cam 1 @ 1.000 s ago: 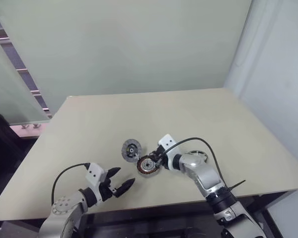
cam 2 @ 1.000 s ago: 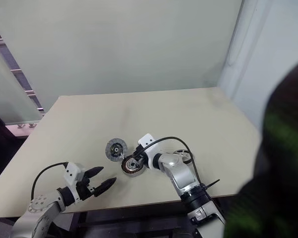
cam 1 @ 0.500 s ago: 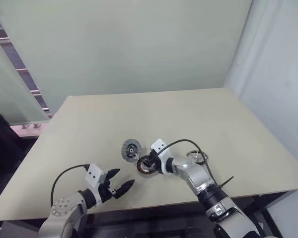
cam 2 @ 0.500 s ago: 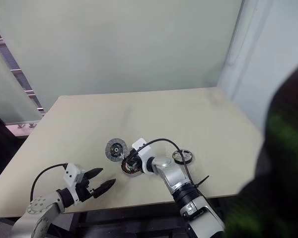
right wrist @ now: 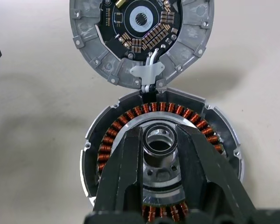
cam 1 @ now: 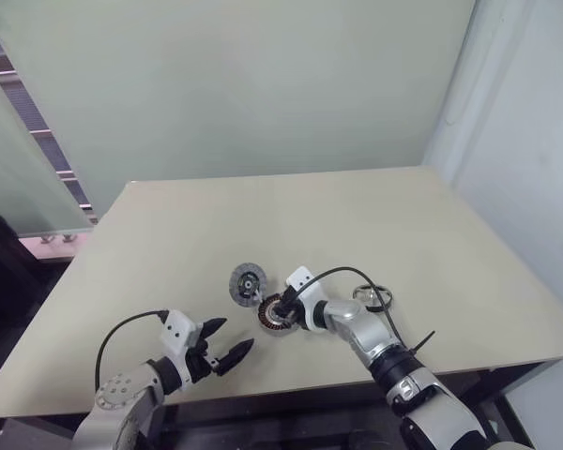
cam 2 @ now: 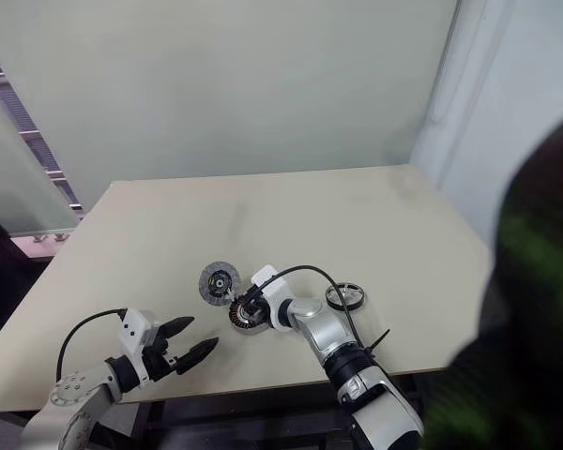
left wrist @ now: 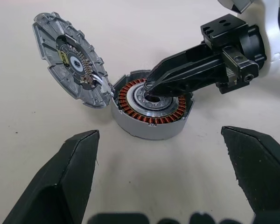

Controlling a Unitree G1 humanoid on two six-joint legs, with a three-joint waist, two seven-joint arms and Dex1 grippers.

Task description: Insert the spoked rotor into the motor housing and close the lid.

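Motor housing (cam 1: 278, 313): sits face up on the tan table (cam 1: 403, 216), copper-orange windings and silvery centre exposed.

Lid (cam 1: 249, 283): stands open just beside the housing on the far-left side, tilted, touching the housing's rim. Shows its inner face with a dark circuit board in the right wrist view, and joins the housing by a small metal tab and thin wires.

Spoked rotor (cam 1: 372, 297): lies flat on the table to the right of the housing, apart from it, just beyond the right arm. Not yet in the housing.

Right gripper (right wrist: 159, 136): reaches in over the housing from its right side, pointing down at the centre. Fingers (right wrist: 130, 158) only narrowly parted, pressed against either side of a small separate metal ring (right wrist: 159, 140) just above the middle of the housing, tips inside the ring of windings. Carries nothing else.

Left gripper (cam 1: 231, 340): hovers near the housing on its near-left side, aimed toward it. Fingers (left wrist: 74, 177) spread as wide as they go, empty, touching nothing; frames housing, lid and right gripper between them in the left wrist view.
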